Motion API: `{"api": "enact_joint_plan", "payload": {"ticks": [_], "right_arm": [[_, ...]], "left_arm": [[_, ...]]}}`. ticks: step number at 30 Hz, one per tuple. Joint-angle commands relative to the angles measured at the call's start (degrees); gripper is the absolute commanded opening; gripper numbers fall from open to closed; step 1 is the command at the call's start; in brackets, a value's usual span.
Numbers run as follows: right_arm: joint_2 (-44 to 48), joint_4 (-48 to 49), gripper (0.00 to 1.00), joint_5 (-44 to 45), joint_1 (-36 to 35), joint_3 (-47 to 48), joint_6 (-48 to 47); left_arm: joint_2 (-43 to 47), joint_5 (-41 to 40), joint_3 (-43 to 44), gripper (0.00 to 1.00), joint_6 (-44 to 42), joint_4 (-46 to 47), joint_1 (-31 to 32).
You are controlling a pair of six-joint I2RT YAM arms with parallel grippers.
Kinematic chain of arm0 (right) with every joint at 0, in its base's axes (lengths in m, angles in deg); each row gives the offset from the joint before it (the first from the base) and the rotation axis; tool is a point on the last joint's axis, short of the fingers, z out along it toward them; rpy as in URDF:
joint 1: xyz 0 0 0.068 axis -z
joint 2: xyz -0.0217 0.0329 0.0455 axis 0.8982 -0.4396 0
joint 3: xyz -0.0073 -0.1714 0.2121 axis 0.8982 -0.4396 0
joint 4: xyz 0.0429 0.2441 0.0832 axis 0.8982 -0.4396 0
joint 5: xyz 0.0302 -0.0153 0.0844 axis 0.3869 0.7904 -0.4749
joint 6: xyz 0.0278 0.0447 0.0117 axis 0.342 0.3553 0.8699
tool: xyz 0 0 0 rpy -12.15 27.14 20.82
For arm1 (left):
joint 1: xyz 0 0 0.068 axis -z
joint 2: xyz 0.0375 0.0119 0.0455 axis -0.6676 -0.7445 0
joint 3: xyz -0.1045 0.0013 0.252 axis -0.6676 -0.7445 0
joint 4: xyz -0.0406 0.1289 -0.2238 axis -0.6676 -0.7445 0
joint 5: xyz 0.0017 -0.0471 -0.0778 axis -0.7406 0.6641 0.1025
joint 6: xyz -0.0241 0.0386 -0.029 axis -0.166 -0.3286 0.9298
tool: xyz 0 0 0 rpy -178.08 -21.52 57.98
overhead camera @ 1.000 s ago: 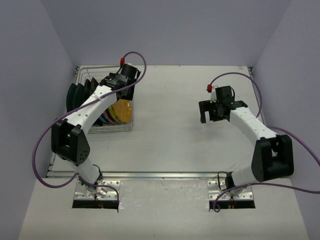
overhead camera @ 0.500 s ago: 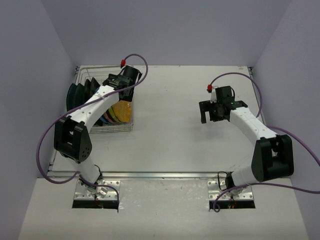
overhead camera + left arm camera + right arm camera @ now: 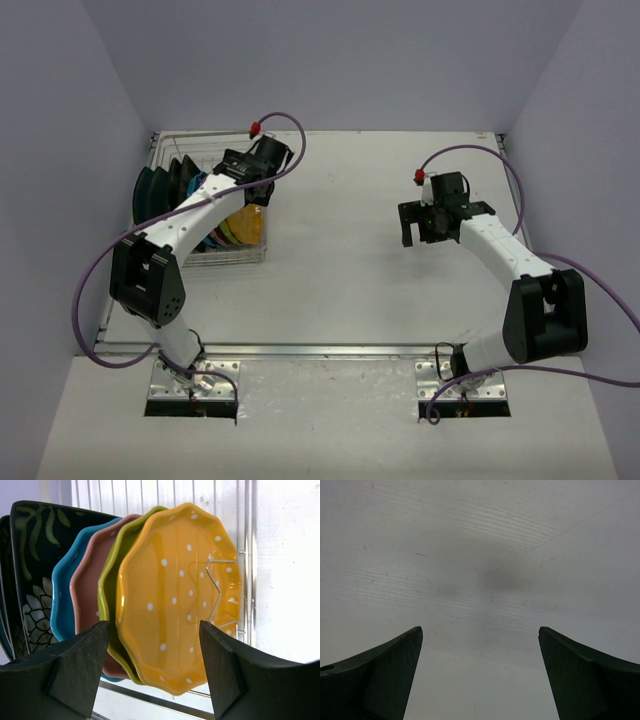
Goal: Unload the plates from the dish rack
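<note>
Left tool [image 3: 152, 627] partly open, straddling the orange plate [image 3: 170, 570], seemingly not gripping; right tool [image 3: 480, 632] wide open, empty, above the counter [image 3: 470, 540].

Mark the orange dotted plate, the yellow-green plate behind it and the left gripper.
Orange white-dotted scalloped plate [image 3: 175, 595]: left wrist view, face centre.
Yellow-green scalloped plate [image 3: 109, 580]: left wrist view, exposed rim.
Left gripper [image 3: 152, 630]: left wrist view, between fingertips.

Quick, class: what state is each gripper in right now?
Left gripper: open, holding nothing, facing the orange dotted plate in the dish rack.
Right gripper: open, holding nothing, above the table.
</note>
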Motion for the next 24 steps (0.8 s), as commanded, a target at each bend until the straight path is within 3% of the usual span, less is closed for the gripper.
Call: {"api": "enact_joint_plan", "payload": {"ticks": [1, 24], "right_arm": [[0.8, 1.1, 0.99, 0.2, -0.1, 1.7, 0.5], [0.6, 1.0, 0.99, 0.0, -0.1, 1.3, 0.3]], "left_arm": [[3.2, -1.2, -0.1, 0.7, -0.9, 2.1, 2.5], [2.3, -2.5, -0.2, 0.7, -0.9, 2.2, 2.2]]}}
